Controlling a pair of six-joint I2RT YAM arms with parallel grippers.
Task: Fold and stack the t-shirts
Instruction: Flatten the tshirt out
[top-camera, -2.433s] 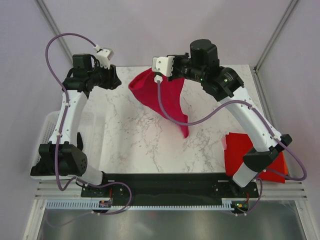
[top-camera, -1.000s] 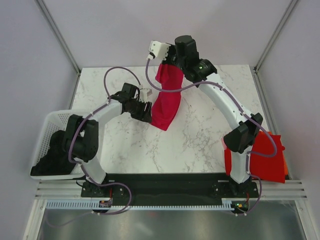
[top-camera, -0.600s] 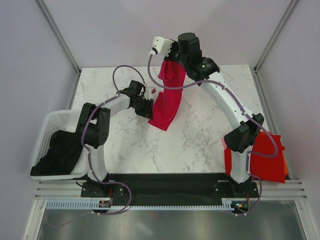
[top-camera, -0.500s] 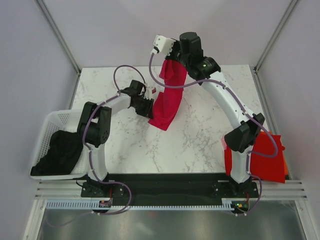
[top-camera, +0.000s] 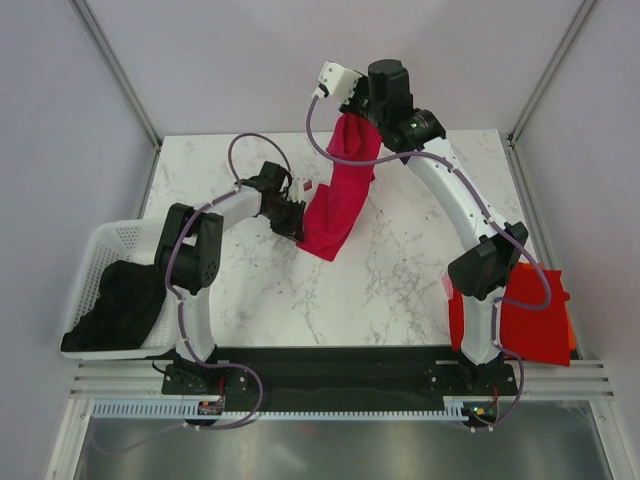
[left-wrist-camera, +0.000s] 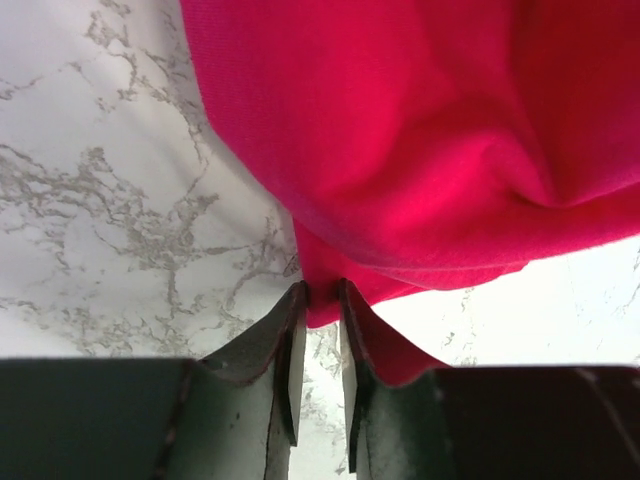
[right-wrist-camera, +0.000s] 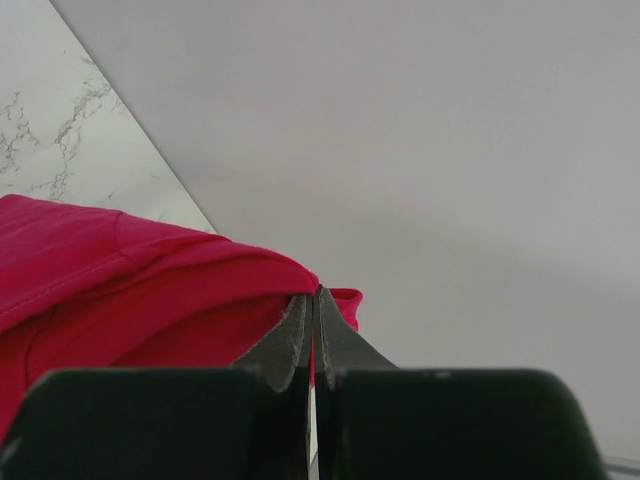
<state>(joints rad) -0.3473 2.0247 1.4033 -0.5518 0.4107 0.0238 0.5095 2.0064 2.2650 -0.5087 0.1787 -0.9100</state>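
The crimson-pink t-shirt (top-camera: 338, 195) hangs in a long bunch above the back middle of the marble table (top-camera: 400, 280). My right gripper (top-camera: 352, 112) is raised high and shut on its top edge (right-wrist-camera: 200, 290). My left gripper (top-camera: 298, 213) is at the shirt's left side, its jaws closing on a lower fold of the cloth (left-wrist-camera: 320, 300). The shirt's bottom tip touches the table. A bright red t-shirt (top-camera: 520, 320) lies folded at the table's right front edge, with an orange one (top-camera: 571, 340) showing under it.
A white basket (top-camera: 100, 250) with dark cloth (top-camera: 125, 305) stands off the table's left edge. A grey wall rises just behind the table. The right arm's purple cable (top-camera: 330, 150) hangs beside the shirt.
My left arm swung in from the far left and is about to take hold of the shirt's lower edge. My right gripper came down a little and drifted slightly right.
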